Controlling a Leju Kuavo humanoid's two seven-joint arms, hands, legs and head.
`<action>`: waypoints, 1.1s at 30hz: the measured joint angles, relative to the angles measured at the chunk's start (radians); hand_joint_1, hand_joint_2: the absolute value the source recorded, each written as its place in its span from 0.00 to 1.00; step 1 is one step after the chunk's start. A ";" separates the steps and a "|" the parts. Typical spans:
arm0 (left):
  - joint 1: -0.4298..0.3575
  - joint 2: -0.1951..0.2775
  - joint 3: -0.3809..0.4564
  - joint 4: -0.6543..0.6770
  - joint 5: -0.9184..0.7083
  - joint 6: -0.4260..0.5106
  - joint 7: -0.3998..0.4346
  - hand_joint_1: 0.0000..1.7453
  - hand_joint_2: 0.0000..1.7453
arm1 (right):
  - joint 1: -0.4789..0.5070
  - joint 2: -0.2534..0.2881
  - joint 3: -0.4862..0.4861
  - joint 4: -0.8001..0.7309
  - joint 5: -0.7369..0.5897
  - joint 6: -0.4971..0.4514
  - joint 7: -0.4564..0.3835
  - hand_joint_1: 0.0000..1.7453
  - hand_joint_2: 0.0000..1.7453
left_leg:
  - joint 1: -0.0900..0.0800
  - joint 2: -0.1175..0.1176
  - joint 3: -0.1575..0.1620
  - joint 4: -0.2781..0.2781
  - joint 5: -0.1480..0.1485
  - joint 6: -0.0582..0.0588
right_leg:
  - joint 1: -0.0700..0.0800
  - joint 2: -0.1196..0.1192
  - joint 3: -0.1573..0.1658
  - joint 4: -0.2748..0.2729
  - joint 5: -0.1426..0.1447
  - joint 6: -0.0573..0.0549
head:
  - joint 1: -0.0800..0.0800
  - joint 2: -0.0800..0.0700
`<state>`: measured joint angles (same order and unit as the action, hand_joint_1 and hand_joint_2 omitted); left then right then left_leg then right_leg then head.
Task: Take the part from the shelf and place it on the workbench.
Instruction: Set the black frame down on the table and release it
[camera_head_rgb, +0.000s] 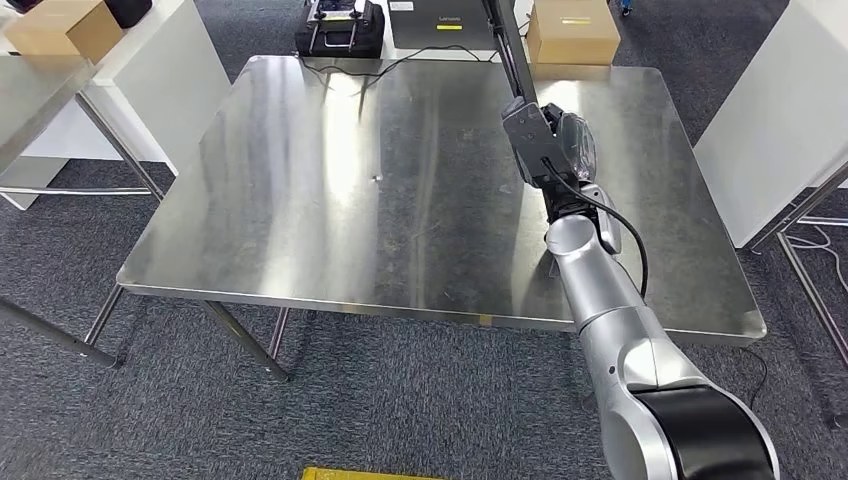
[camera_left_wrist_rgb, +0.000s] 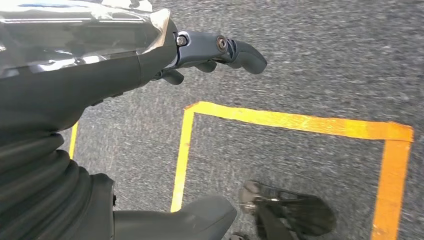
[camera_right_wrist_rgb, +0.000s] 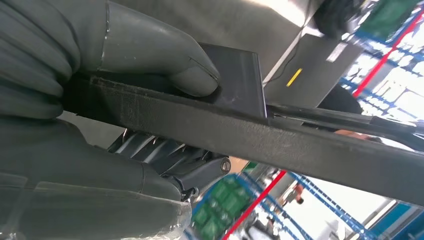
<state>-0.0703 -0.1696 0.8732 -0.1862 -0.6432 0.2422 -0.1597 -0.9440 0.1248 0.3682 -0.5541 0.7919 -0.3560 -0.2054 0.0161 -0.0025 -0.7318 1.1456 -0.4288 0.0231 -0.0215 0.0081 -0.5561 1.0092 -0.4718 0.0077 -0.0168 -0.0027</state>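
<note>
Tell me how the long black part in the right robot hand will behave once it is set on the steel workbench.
The long black part looks stiff: it juts well past the right robot hand without sagging. Its flat faces suggest it will lie still rather than roll. The polished workbench may let it slide if nudged.

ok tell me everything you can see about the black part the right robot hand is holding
The part is a long, thin, matte-black bar with a flat black plate on it, plastic or coated metal by its look. The right robot hand grips one end, thumb pressed on the plate. In the head view it reaches up and away over the steel workbench, not touching it.
</note>
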 joint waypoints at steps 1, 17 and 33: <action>-0.001 0.002 0.000 0.000 -0.002 -0.001 0.001 0.00 1.00 | -0.002 0.000 0.001 0.002 0.023 -0.008 0.018 1.00 1.00 | -0.006 0.001 0.025 -0.064 0.030 0.012 | 0.003 0.000 0.007 -0.001 -0.006 0.003 | 0.001 0.000; -0.008 0.011 0.001 0.000 -0.028 0.002 0.027 0.00 1.00 | -0.052 0.019 0.190 0.158 0.602 0.057 0.473 1.00 1.00 | -0.024 -0.019 0.132 -0.147 0.000 0.037 | 0.014 -0.004 -0.082 0.011 0.042 0.048 | 0.005 0.000; -0.014 0.011 0.000 0.000 -0.070 -0.011 0.036 0.00 1.00 | 0.023 0.018 0.384 0.265 0.771 0.314 0.669 0.00 0.00 | 0.014 0.000 0.077 -0.125 0.021 -0.028 | -0.005 -0.003 -0.018 -0.022 0.031 0.017 | -0.007 0.000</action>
<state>-0.0840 -0.1591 0.8737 -0.1865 -0.7136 0.2313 -0.1242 -0.9212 0.1431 0.7518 -0.2890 1.5632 -0.0421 0.4633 0.0297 -0.0027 -0.6543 1.0204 -0.4079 -0.0052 -0.0269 0.0047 -0.5742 0.9868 -0.4409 0.0251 -0.0234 -0.0027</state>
